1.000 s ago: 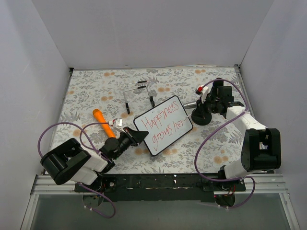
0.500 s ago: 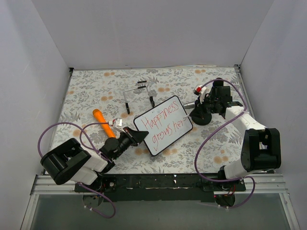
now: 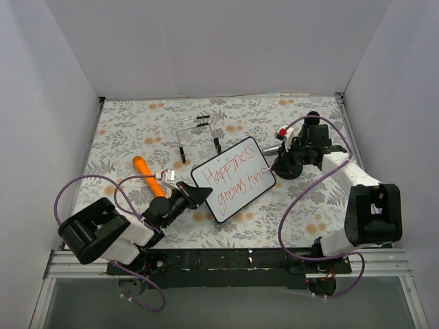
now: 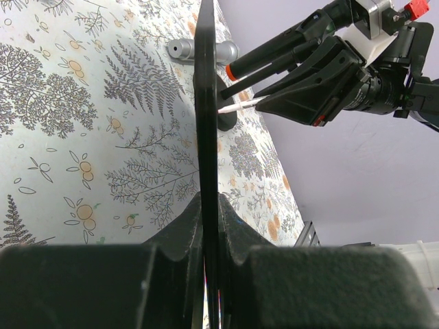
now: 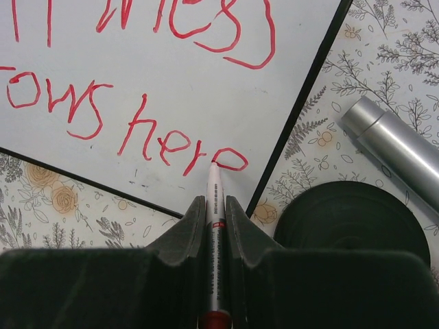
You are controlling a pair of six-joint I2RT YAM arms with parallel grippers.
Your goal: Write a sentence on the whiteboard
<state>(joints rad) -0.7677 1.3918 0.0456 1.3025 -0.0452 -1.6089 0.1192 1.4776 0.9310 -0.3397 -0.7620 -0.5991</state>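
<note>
The whiteboard, white with a thin black frame, lies tilted in the middle of the floral mat. The red sentence "Happiness grows here" runs in two lines; its end shows in the right wrist view. My left gripper is shut on the board's near-left edge, seen edge-on between its jaws. My right gripper is shut on a white red-ink marker, its tip touching the last "e" near the board's right edge.
An orange tube lies left of the board. A clear wire stand with black feet stands behind it. A black round puck and a silver cylinder sit by the board's right corner. White walls enclose the mat.
My right gripper has shifted slightly left, toward the board's right edge, with the marker. The board and left gripper have not moved.
</note>
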